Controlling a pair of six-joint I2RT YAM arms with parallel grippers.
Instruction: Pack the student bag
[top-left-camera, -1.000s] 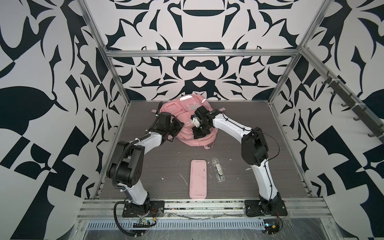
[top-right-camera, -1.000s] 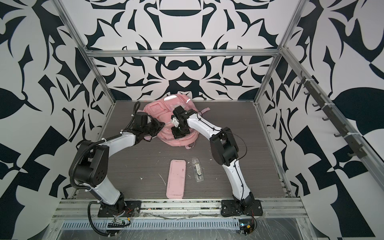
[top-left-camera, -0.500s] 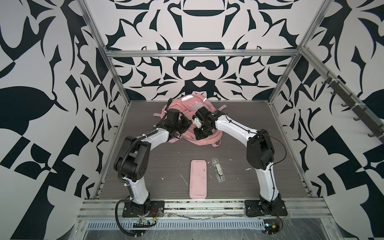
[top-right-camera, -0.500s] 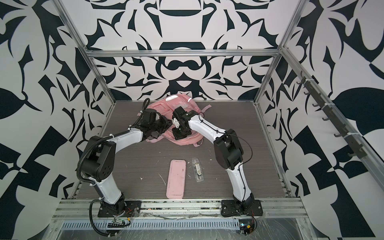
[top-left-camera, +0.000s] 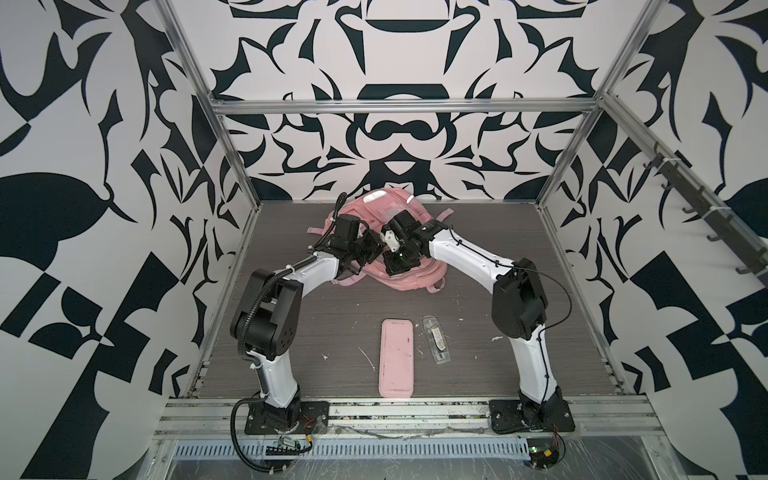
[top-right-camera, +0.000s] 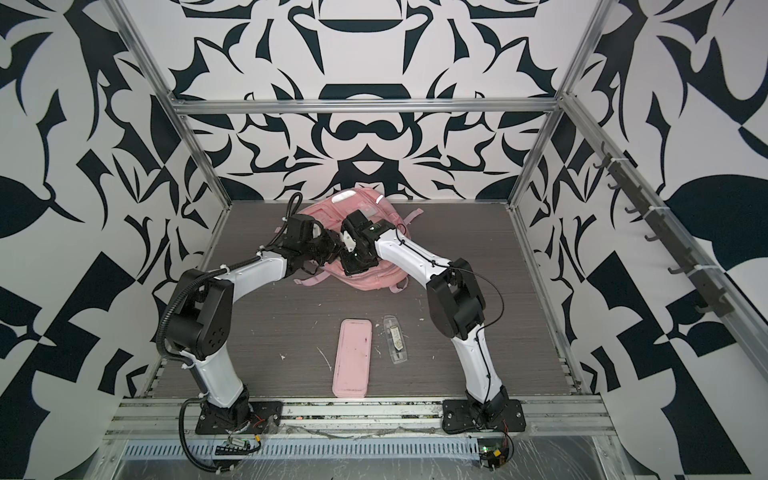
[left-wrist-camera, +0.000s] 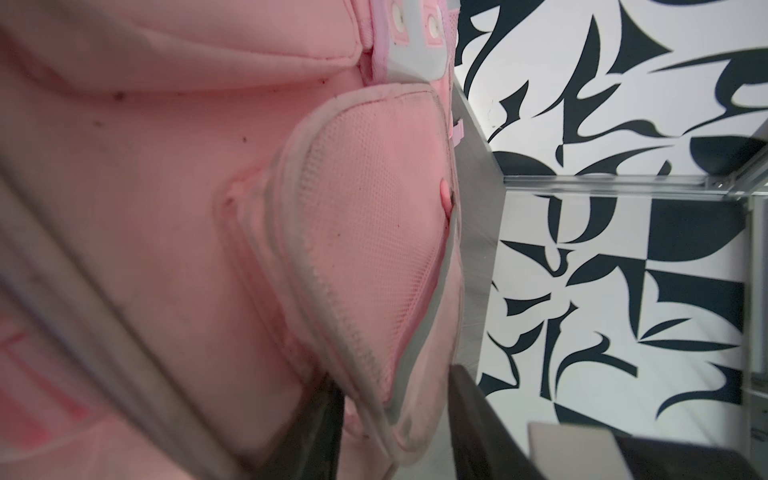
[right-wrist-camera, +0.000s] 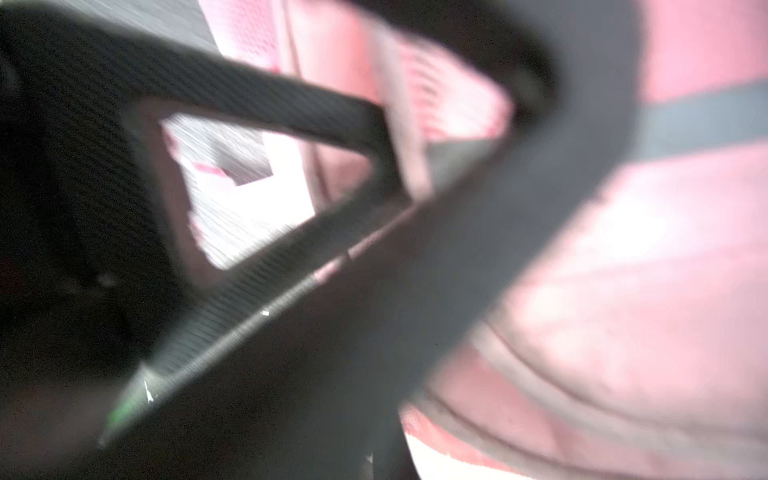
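1. While the bag (top-left-camera: 409, 277) lies slumped at the far middle of the table (top-left-camera: 316, 307), both arms reach over it and meet above its middle. No open pocket shows in either top view.
2. Left fingers (left-wrist-camera: 469, 415) stand spread, with the rounded end of a padded strap (left-wrist-camera: 374, 249) lying between them. Whether either finger touches it I cannot tell.
3. Right fingers (right-wrist-camera: 266, 93) are pressed together right at the pink fabric. That wrist view is too blurred to show whether a thin fold or a zip pull is caught between them.
4. If the left fingers close where they are, they would likely take only the strap. A pull on it would drag or tip the whole bag rather than open a pocket.
5. The bag is soft and nothing braces it. A tug from the right fingers could bunch the fabric or slide the bag toward the back wall, and a thin pinch may slip off.
6. Both wrists sit very close together over the bag. A sideways move by either could knock the other or snag a loose strap.
7. The case (top-left-camera: 396, 357) and the clear packet (top-left-camera: 435, 340) lie just beside each other near the front edge, well apart from the bag. Packing looks not yet begun, and a bag pushed further back would be harder to load.
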